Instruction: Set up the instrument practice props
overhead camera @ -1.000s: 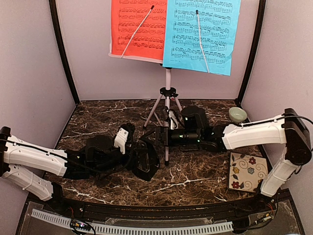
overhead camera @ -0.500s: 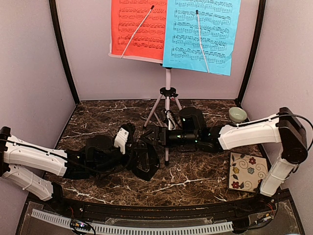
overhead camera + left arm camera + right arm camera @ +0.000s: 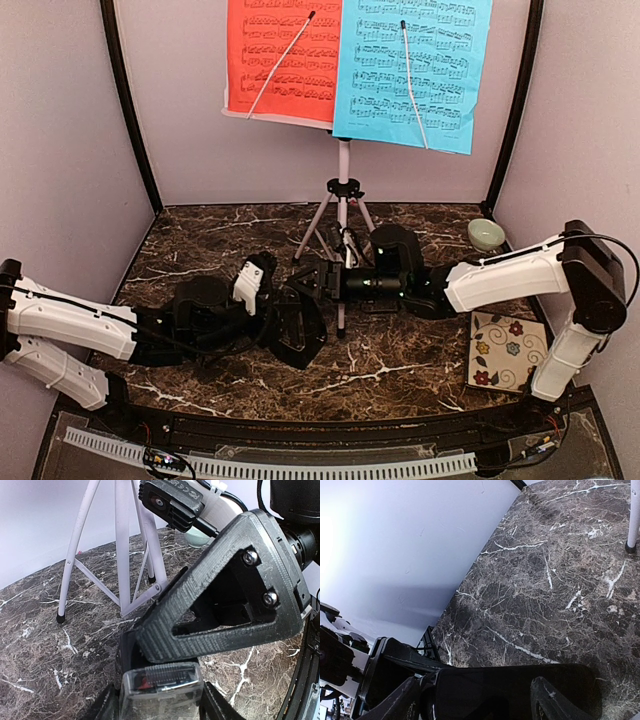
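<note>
The white tripod music stand [image 3: 343, 170] stands at the back middle with a red page [image 3: 280, 55] and a cyan-blue page [image 3: 410, 65] on its desk. My left gripper [image 3: 280, 322] is shut on the black pyramid metronome [image 3: 298, 328], held tilted low over the table; its clear cover [image 3: 160, 687] sits between my fingers. My right gripper [image 3: 318, 278] reaches in from the right, open, with its jaws standing either side of the metronome's black body [image 3: 510, 690]. One right finger [image 3: 225, 600] lies over the metronome in the left wrist view.
The stand's tripod legs [image 3: 122, 545] spread just behind both grippers; one foot [image 3: 631, 545] shows in the right wrist view. A small pale green bowl [image 3: 486, 234] sits at the back right. A floral square tile [image 3: 508, 350] lies at the front right.
My right gripper has closed a little. The left arm and the metronome have stayed put.
</note>
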`<state>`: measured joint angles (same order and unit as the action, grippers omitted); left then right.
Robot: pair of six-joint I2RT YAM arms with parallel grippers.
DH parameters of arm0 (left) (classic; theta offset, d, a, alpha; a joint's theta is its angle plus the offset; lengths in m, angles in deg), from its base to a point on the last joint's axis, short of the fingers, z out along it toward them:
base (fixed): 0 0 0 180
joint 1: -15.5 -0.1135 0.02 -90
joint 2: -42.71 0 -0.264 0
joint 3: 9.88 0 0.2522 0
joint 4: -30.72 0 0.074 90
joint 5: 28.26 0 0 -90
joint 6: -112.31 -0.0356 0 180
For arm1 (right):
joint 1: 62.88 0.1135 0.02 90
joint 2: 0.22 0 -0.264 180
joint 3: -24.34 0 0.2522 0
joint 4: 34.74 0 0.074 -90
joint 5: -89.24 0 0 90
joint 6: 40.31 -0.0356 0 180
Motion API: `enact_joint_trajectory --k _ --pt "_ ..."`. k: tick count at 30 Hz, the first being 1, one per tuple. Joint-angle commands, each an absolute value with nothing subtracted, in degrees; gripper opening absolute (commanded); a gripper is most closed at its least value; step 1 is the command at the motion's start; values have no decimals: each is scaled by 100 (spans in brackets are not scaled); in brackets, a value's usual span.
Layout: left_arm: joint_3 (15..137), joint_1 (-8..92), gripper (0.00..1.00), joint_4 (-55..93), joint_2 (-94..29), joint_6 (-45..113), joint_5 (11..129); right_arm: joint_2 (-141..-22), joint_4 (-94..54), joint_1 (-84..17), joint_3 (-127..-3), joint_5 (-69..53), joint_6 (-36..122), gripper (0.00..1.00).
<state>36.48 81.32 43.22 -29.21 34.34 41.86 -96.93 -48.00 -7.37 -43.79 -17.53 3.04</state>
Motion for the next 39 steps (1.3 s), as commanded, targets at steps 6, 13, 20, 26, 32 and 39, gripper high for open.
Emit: enact_joint_trajectory --k 6,13,20,26,32,39 --pt "3277 8184 10 4897 -2578 3211 4583 -10211 -4129 -821 -3872 -1355 627 71" --pt "3162 8317 8 5011 -2581 2926 4567 -10361 -4145 -834 -3712 -1228 723 69" --pt "3067 8464 7 5197 -2673 2779 4504 -10406 -4167 -856 -3593 -1168 783 68" --pt "2716 8467 6 5567 -2434 2867 4420 -10405 -4175 -864 -3548 -1157 846 67" --pt "2783 8467 5 5294 -2001 3085 4267 -10350 -4228 -865 -3591 -1237 953 67" --pt "3120 7747 3 3879 -1144 3624 3879 -10190 -4301 -792 -3777 -1422 1148 71"
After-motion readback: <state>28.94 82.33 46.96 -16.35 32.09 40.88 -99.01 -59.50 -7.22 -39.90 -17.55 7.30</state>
